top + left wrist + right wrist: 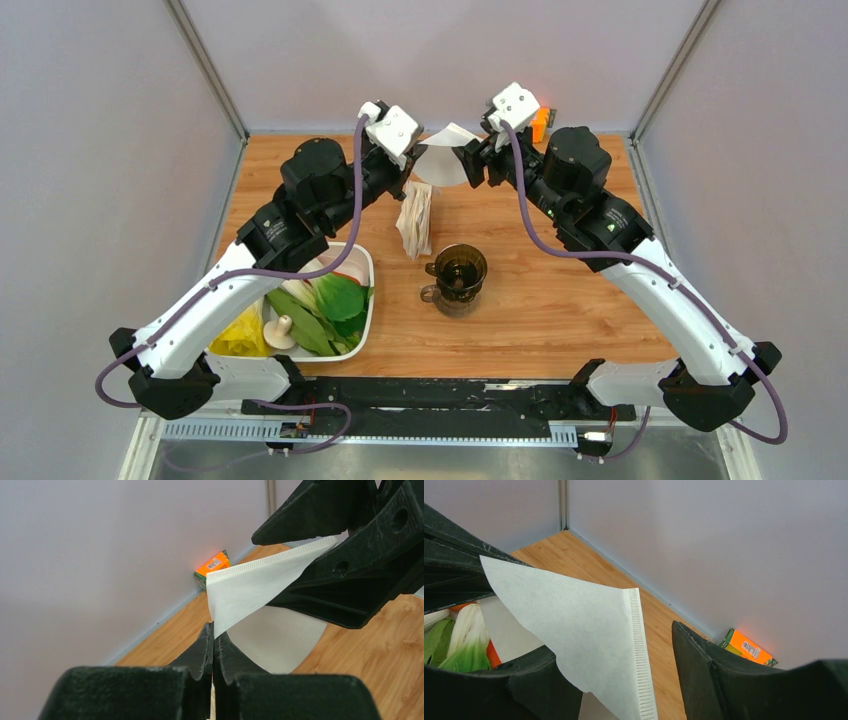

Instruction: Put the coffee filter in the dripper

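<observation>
The coffee filter (pixel 445 155) is a white paper fan held in the air at the back of the table, between the two grippers. My left gripper (pixel 412 165) is shut on its pointed corner; the left wrist view shows the jaws (pixel 214 630) pinched on the paper (pixel 250 587). My right gripper (pixel 472 160) is open, its fingers on either side of the filter's seamed edge (pixel 579 630) without closing on it (pixel 611 640). The dark brown dripper (pixel 461 272) stands upright and empty in the middle of the table, well in front of both grippers.
A clear-wrapped packet of cream filters (pixel 415 220) lies between the grippers and the dripper. A white tray (pixel 368 262) of vegetables sits at the front left. An orange box (pixel 540 122) lies against the back wall. Grey walls enclose three sides.
</observation>
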Tool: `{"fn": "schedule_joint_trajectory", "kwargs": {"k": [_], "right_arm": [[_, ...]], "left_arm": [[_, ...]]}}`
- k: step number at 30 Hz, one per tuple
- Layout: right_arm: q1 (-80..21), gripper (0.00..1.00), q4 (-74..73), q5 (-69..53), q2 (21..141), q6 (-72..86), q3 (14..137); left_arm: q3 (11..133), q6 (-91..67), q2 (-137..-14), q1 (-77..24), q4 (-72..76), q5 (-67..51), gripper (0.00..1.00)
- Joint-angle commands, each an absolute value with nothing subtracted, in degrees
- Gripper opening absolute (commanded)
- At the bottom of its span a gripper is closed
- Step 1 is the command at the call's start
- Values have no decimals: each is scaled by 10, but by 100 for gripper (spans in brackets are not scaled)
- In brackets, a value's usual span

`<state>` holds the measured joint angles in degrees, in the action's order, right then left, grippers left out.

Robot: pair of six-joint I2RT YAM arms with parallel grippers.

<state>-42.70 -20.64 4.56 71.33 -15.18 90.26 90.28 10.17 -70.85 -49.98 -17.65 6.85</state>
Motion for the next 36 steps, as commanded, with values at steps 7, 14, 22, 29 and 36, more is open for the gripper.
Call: {"fn": "schedule_joint_trajectory", "kwargs": {"k": [7, 14, 22, 29, 36], "right_arm": [[-422, 72, -197, 71, 694, -108, 885], [-393, 70, -196, 12, 675, -73, 873], [-373, 60, -189, -56, 667, -38, 870], [-373, 64, -191, -70, 674, -40, 870], [-373, 47, -195, -51, 682, -42, 871]], "left_arm": [[887, 98, -687, -509, -135, 93, 0], [868, 106, -674, -510, -120, 93, 0], [858, 108, -670, -510, -111, 83, 0], [866, 114, -678, -510, -112, 65, 0], [867, 137, -682, -518, -112, 65, 0]]}}
